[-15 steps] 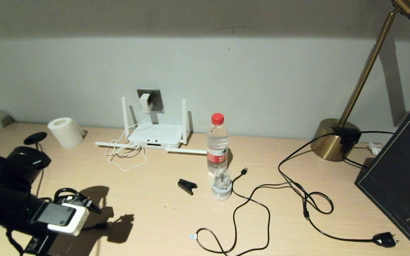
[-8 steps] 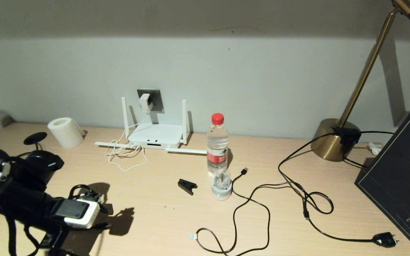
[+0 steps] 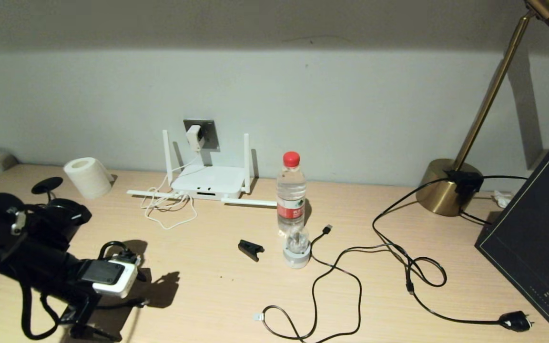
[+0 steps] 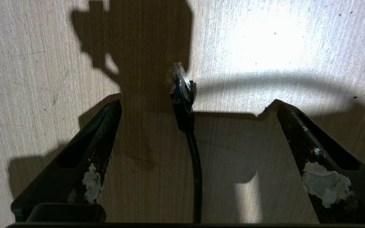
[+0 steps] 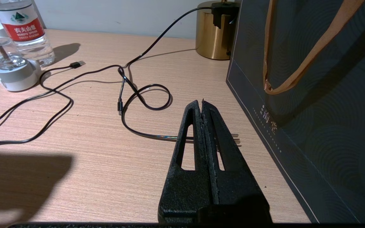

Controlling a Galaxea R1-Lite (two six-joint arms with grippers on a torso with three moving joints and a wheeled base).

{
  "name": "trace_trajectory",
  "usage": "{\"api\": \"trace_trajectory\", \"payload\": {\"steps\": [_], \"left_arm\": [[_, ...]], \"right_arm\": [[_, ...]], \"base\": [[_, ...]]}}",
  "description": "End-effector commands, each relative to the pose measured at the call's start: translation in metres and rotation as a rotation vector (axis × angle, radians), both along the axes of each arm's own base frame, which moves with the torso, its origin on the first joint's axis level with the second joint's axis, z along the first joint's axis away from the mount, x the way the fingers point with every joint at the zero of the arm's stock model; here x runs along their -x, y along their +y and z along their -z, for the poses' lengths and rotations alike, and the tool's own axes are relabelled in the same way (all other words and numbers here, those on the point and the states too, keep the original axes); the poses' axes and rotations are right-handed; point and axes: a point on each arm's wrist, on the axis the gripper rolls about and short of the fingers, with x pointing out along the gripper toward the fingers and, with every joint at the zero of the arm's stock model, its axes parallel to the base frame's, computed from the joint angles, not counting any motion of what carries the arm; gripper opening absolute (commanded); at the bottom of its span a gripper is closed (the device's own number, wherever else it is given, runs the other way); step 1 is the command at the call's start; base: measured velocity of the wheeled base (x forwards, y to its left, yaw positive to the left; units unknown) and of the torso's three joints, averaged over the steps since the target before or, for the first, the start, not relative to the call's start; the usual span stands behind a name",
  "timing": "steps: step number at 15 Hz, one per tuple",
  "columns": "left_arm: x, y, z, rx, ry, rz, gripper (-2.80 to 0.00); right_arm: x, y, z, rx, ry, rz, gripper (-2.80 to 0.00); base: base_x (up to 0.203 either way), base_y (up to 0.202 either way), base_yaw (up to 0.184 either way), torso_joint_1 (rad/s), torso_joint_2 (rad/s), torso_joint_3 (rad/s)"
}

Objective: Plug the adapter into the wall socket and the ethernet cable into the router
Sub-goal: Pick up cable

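The ethernet cable [image 4: 187,104] lies on the wooden desk [image 3: 208,267] with its clear clip connector in the gap between the wide-spread fingers [image 4: 93,142] of the left gripper [image 4: 198,126], touching neither; the cable runs back under the wrist camera and is cut off there. Since a second ago the left arm has swung forward and toward the router [image 3: 208,182], its shadow sliding with it; in the head view the gripper sits well in front of the router and to its left, but the arm's own body hides part of the fingers and most of the cable there. The adapter [image 3: 194,137] sits in the wall socket [image 3: 206,135] directly above the router, unchanged, its white cord [image 3: 169,207] looping down to the desk beside the router's left antenna. Another clear connector on a black cable [image 3: 258,316] lies far in front of the router, to its right. The right gripper [image 5: 203,109] rests with fingers pressed together, beside a dark paper bag [image 5: 312,95], over the black mains-plug cable [image 5: 144,95]; it is out of the head view
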Motion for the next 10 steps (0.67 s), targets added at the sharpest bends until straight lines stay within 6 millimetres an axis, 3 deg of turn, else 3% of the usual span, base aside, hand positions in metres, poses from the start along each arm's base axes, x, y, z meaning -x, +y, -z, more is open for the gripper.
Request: {"api": "trace_trajectory", "payload": {"steps": [1,2,3,10], "left_arm": [[-0.0034,0.0001,0.0025,0.002,0.007,0.011,0.0],[-0.0034,0.0001,0.0027,0.001,0.008,0.011,0.0],[-0.003,-0.0004,0.0036,0.002,0.012,0.013,-2.8],[0.0028,-0.0009,0.0058,0.006,0.048,0.011,-2.8]], "right_arm": [[-0.0029,0.0,0.0097,0.001,0.035,-0.001,-2.8],[-0.0028,0.0,0.0097,0.001,0.034,-0.001,-2.8],[-0.0029,0.0,0.0097,0.001,0.036,-0.001,-2.8],[-0.0028,0.0,0.0097,0.001,0.034,-0.001,-2.8]], "base": [[0.0,0.0,0.0,0.0,0.0,0.0],[0.0,0.0,0.0,0.0,0.0,0.0],[0.0,0.0,0.0,0.0,0.0,0.0],[0.0,0.0,0.0,0.0,0.0,0.0]]}}
